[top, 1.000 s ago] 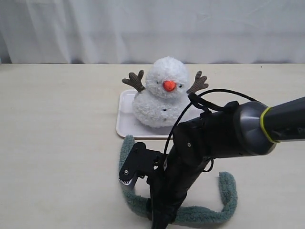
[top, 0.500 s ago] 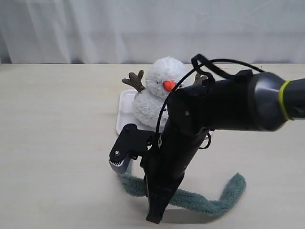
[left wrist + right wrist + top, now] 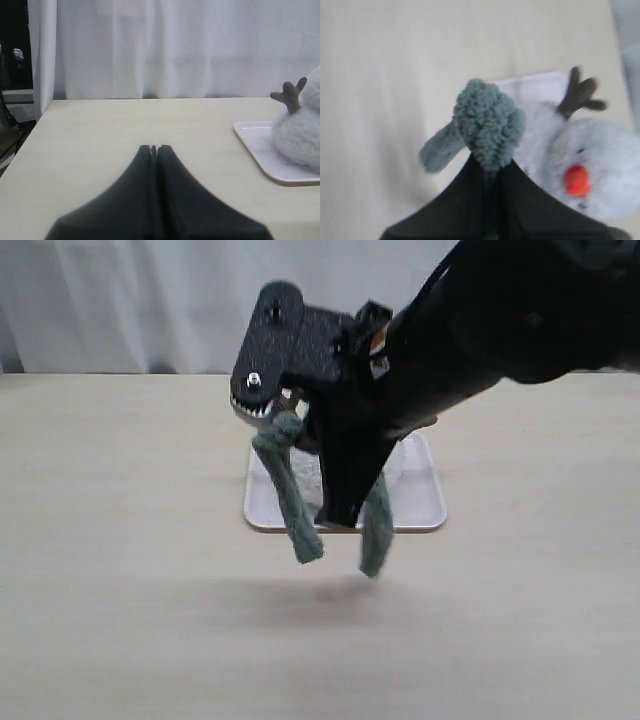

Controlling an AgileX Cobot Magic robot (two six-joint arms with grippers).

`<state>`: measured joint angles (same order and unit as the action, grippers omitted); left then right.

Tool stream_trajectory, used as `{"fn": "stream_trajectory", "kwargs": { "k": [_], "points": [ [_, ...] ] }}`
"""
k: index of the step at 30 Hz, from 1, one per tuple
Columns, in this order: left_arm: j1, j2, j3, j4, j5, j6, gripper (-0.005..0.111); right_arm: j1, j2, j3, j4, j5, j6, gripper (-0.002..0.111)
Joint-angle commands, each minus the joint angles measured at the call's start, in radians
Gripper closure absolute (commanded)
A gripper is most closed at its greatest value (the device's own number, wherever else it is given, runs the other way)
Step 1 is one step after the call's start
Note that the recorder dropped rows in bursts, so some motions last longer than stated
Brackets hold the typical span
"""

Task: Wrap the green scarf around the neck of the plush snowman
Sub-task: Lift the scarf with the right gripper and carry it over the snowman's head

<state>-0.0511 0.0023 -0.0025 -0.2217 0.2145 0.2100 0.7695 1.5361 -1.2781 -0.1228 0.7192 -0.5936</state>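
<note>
The right hand (image 3: 489,175) had closed on the green scarf (image 3: 292,502) and lifted it off the surface (image 3: 120,540); both ends hung free near the plush snowman (image 3: 590,160), ready for draping.

Staged robot test bay, lab-like. Bare pale desk (image 3: 110,540); plain white curtain (image 3: 120,300) hung behind as backdrop. Black robot arm (image 3: 500,320) over a white tray (image 3: 425,495). Dim room past the curtain's edge, contents unclear.
</note>
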Motion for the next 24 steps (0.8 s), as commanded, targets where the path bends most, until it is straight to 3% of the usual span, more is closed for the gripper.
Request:
{"fn": "stream_trajectory", "kwargs": {
  "k": [1, 8, 15, 24],
  "points": [
    [-0.007, -0.002, 0.002, 0.002, -0.007, -0.003, 0.107, 0.001, -0.047, -0.025, -0.064, -0.135, 0.003, 0.104],
    [-0.007, -0.002, 0.002, 0.002, -0.007, -0.003, 0.107, 0.0, -0.023, -0.025, -0.275, -0.262, 0.033, 0.104],
    [-0.007, -0.002, 0.002, 0.001, -0.013, -0.003, 0.107, 0.0, 0.026, -0.025, -0.508, -0.266, 0.033, 0.104],
    [-0.007, -0.002, 0.002, 0.001, -0.013, -0.003, 0.107, -0.051, 0.072, -0.025, -0.607, -0.296, 0.033, 0.104]
  ]
}}
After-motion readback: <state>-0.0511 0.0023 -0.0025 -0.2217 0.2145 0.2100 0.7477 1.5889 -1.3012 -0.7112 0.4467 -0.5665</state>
